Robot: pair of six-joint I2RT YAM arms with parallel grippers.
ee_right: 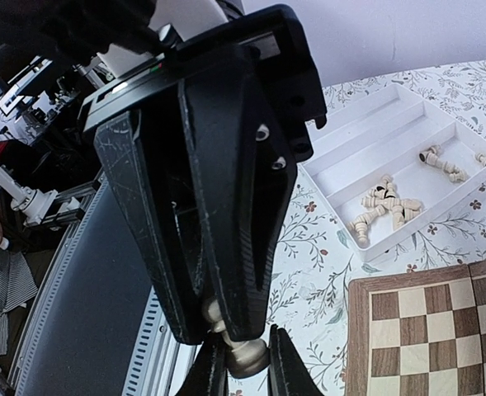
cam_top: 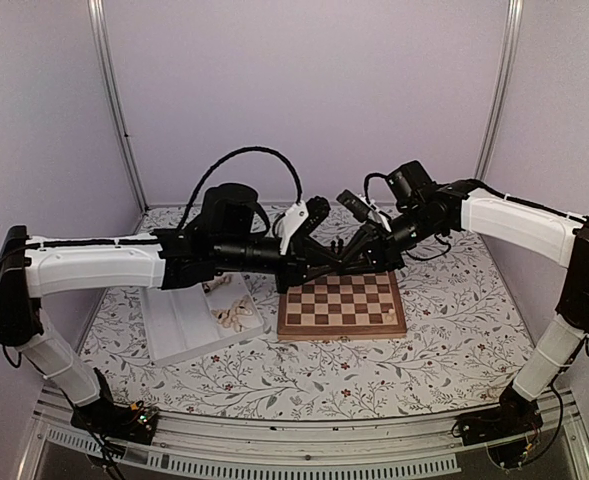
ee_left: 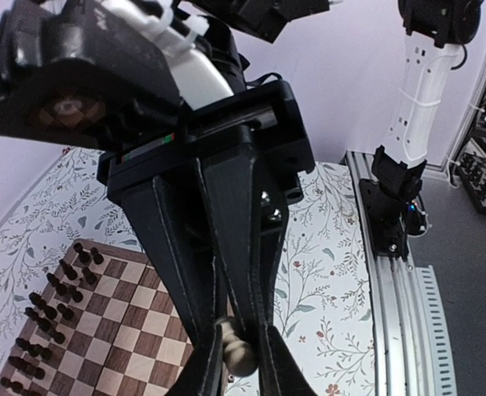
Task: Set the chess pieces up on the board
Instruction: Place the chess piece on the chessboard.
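Both grippers meet in the air over the board's [cam_top: 342,305] far edge. One pale chess piece [ee_right: 244,356] hangs between them. My right gripper [ee_right: 218,318] is shut on its upper part. My left gripper [ee_left: 234,326] is shut on the same piece [ee_left: 240,351], its fingers [ee_right: 285,367] pressing the round base from both sides. In the top view the left gripper [cam_top: 346,257] and right gripper [cam_top: 362,248] cross, hiding the piece. More pale chess pieces [ee_right: 387,202] lie in the white tray [ee_right: 375,148].
Dark chessmen [ee_left: 44,313] stand in two rows along one side of the board [ee_left: 102,330]. The white tray [cam_top: 189,320] sits left of the board on the flowered cloth. The right arm's base [ee_left: 395,206] and a metal rail [ee_left: 399,313] line the near table edge.
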